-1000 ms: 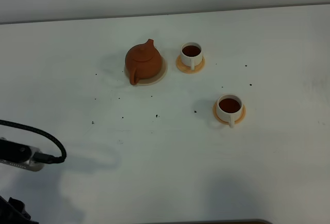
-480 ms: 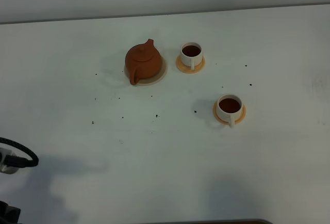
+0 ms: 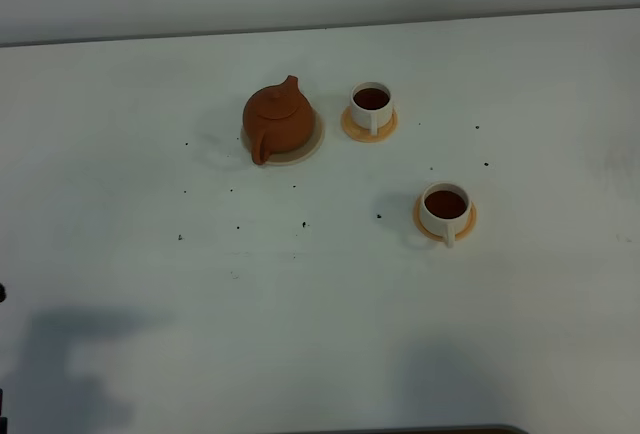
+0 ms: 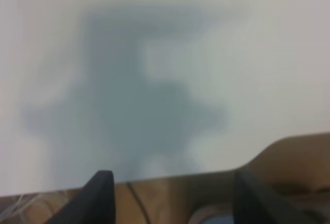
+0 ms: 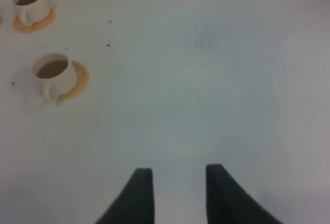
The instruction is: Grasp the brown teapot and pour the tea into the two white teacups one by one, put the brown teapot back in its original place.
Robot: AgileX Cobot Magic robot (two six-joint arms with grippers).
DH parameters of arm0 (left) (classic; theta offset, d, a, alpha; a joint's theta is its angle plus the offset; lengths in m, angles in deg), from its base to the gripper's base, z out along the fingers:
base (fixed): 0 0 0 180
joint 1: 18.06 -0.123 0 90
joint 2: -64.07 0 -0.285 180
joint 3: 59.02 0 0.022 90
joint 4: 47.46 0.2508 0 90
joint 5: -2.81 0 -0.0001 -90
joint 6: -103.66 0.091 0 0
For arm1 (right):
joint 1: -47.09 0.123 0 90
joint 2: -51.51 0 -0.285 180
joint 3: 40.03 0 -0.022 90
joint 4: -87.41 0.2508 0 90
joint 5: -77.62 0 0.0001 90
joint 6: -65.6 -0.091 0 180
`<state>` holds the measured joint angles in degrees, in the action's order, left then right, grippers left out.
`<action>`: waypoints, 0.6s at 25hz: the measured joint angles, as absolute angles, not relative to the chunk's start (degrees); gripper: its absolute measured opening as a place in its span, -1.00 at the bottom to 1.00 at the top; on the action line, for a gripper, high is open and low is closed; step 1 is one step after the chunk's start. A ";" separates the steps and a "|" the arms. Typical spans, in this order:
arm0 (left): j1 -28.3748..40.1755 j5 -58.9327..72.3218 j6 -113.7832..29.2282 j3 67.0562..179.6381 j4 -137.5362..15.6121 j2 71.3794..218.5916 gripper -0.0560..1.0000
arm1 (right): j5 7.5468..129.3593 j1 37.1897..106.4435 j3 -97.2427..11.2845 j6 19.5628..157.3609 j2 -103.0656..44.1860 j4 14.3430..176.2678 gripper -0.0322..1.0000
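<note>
Two white teacups stand on the white table [image 3: 150, 64], both holding dark tea, and the brown teapot [image 3: 277, 119] is the landmark for the rest. The teapot sits upright on its pale beige coaster [image 3: 310, 144], lid on, with the spout pointing toward the far edge of the table and the loop handle toward the near side. Just to the right of the teapot in the high view, the far teacup [image 3: 371, 104] rests on a small orange saucer [image 3: 352, 129], its handle turned toward the near side. The near teacup [image 3: 444, 207] stands well apart from the teapot, further right and nearer the camera, on its own orange saucer [image 3: 468, 216], handle also turned toward the near side. Small dark specks dot the table on the near side of the teapot.

Neither arm appears in the high view; only shadows fall on the table's near edge, far from the teapot. In its wrist view the left gripper [image 4: 172, 193] hangs over the table edge with its dark fingers [image 4: 98, 195] wide apart and nothing between them. In the other wrist view the right gripper [image 5: 178, 190] hovers over bare table with its fingers [image 5: 140, 193] apart and holding nothing, both teacups off to one side.
</note>
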<state>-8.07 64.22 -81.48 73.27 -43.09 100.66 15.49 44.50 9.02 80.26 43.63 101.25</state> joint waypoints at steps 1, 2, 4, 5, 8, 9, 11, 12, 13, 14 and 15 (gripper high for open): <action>-8.56 64.28 -81.48 73.27 -43.22 99.32 0.05 | 15.49 44.50 9.02 80.26 43.63 101.25 -0.47; -9.46 64.28 -81.42 73.27 -43.27 97.72 0.05 | 15.49 44.50 9.02 80.26 43.63 101.25 -0.47; -12.05 64.28 -81.36 73.25 -43.32 94.73 0.05 | 15.49 44.50 9.02 80.26 43.63 101.25 -0.47; -13.83 64.28 -81.31 73.25 -43.32 93.58 0.05 | 15.49 44.50 9.02 80.26 43.63 101.25 -0.47; -19.38 64.28 -81.31 73.25 -43.38 90.46 0.05 | 15.49 44.50 9.02 80.26 43.63 101.25 -0.47; -21.26 64.28 -81.31 73.25 -43.38 89.75 0.05 | 15.49 44.50 9.02 80.26 43.63 101.25 -0.47; -23.88 64.28 -81.31 73.25 -43.38 88.91 0.05 | 15.49 44.50 9.02 80.26 43.63 101.25 -0.47; -24.62 64.28 -81.31 73.25 -43.38 88.68 0.05 | 15.49 44.50 9.02 80.26 43.63 101.25 -0.47; -24.87 64.28 -81.31 73.25 -43.38 88.47 0.05 | 15.49 44.50 9.02 80.26 43.63 101.25 -0.47; -25.02 64.28 -81.31 73.25 -43.38 88.42 0.05 | 15.49 44.50 9.02 80.26 43.63 101.25 -0.47; -25.07 64.28 -81.31 73.25 -43.38 88.39 0.05 | 15.49 44.50 9.02 80.26 43.63 101.25 -0.47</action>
